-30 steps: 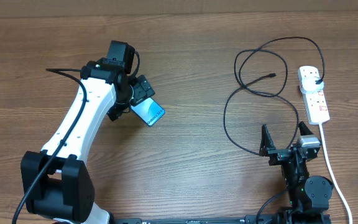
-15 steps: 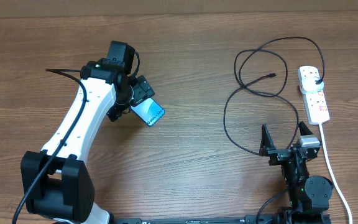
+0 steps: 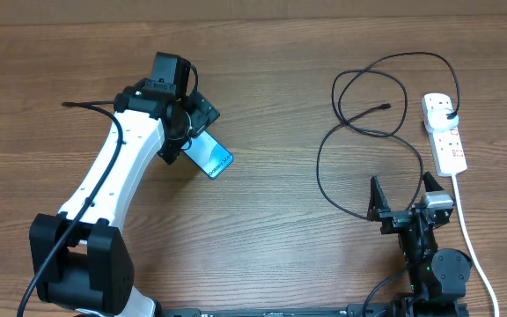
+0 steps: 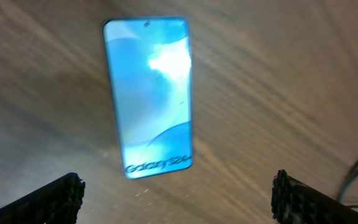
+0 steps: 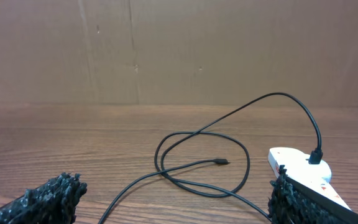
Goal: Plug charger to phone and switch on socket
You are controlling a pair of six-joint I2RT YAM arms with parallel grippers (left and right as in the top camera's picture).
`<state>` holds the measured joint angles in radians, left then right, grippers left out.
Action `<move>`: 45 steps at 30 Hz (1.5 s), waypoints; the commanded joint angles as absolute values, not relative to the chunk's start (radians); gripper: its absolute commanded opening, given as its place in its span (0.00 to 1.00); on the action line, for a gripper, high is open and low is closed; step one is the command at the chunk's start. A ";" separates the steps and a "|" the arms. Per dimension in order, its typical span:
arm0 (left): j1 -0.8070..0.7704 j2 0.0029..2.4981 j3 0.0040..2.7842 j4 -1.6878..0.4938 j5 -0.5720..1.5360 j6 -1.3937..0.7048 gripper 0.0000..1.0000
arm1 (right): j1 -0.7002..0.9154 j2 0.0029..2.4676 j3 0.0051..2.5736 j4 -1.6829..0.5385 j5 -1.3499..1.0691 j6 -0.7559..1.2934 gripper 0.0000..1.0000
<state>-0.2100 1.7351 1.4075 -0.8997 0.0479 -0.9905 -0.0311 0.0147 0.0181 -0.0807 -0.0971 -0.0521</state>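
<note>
Left side first. Left gripper hangs over the table, jaws spread wide, nothing in them. The phone lies flat, screen up, just ahead of the fingertips and a bit toward the left finger, not touching either.

Its long axis runs straight away from the hand, tilted only slightly. The lettering end points back at the hand. In the overhead view the phone sits diagonal, half tucked under the wrist.

Step in hand, as I read it: get hold of the phone. To do it well I'd push the hand forward until the jaws straddle the mid-body, nudge left to centre, drop straight down, and close on the two long edges. I'd keep off the short ends, since one must take the plug. I guess the lettered end, but the port isn't visible.

Moving right: the charger loops loosely, well apart from the phone. Its plug tip lies free on the wood, ahead of the right gripper.

That gripper is fully open and empty too, with one strand of cable passing just beside its left finger.

The socket lies ahead and to that hand's right, long axis pointing away from it, with the black plug already seated at the far end. I can't tell the switch position.
</note>
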 commanded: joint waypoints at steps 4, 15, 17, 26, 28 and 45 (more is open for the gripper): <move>-0.201 1.747 1.468 -0.876 0.044 -1.009 1.00 | -0.034 0.003 0.008 -0.077 -0.097 -0.054 1.00; -0.170 2.057 2.066 -1.330 0.041 -0.915 1.00 | -0.034 0.003 0.008 -0.077 -0.097 -0.054 1.00; -0.172 2.126 2.143 -1.407 0.042 -0.900 1.00 | -0.034 0.003 0.008 -0.077 -0.097 -0.054 1.00; -0.187 2.304 2.105 -1.505 0.083 -0.897 1.00 | -0.034 0.003 0.008 -0.077 -0.097 -0.054 1.00; -0.187 2.336 2.105 -1.483 0.106 -0.880 1.00 | -0.034 0.003 0.008 -0.077 -0.097 -0.054 1.00; -0.278 2.390 2.104 -1.436 -0.033 -0.897 1.00 | -0.034 0.003 0.008 -0.077 -0.097 -0.054 1.00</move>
